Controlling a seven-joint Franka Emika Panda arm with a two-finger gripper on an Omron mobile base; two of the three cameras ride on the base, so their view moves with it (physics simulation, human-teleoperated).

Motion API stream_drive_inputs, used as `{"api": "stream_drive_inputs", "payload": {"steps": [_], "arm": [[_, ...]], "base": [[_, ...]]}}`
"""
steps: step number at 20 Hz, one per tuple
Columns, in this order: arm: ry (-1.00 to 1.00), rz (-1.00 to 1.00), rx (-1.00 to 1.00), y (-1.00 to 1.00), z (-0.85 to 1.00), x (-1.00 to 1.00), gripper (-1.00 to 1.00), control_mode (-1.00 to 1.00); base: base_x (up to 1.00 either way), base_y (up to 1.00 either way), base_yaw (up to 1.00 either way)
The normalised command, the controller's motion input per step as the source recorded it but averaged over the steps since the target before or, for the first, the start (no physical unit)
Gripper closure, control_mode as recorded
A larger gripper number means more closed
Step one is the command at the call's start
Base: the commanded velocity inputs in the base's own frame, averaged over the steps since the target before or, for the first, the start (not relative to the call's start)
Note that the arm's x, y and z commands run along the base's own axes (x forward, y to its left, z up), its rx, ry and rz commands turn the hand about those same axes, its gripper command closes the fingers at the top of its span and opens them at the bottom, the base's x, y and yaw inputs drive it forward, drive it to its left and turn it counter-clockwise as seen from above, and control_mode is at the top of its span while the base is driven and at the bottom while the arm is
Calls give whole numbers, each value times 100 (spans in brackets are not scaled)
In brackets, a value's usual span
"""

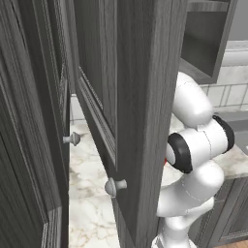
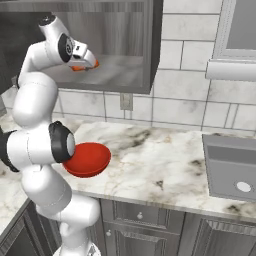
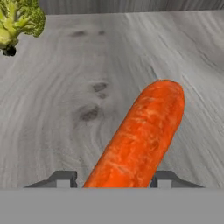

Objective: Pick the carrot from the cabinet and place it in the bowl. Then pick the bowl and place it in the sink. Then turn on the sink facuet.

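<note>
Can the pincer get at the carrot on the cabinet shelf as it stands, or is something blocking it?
Probably yes. The carrot already lies between the pincer tips, nothing between them; the broccoli sits well off to the side.

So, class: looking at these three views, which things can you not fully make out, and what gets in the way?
- Carrot: its near end is cut off at the hand view's bottom edge, so the grip cannot be judged.
- Gripper: in the left base view the cabinet door covers it.
- Bowl: the arm covers its left side.
- Sink: cut off by the right edge.
- Broccoli: clipped at the hand view's corner.
</note>
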Motion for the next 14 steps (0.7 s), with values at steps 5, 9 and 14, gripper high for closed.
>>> {"api": "stream_drive_inputs", "payload": {"steps": [5,9,14], "arm": [[-14,0,-2,0,-24,-96,100,-100],[-17,0,-1,0,-39,-100,100,-100],[-4,0,1,-1,-38,-100,100,-100]], "base": [[0,0,0],[0,0,0],[0,0,0]]}}
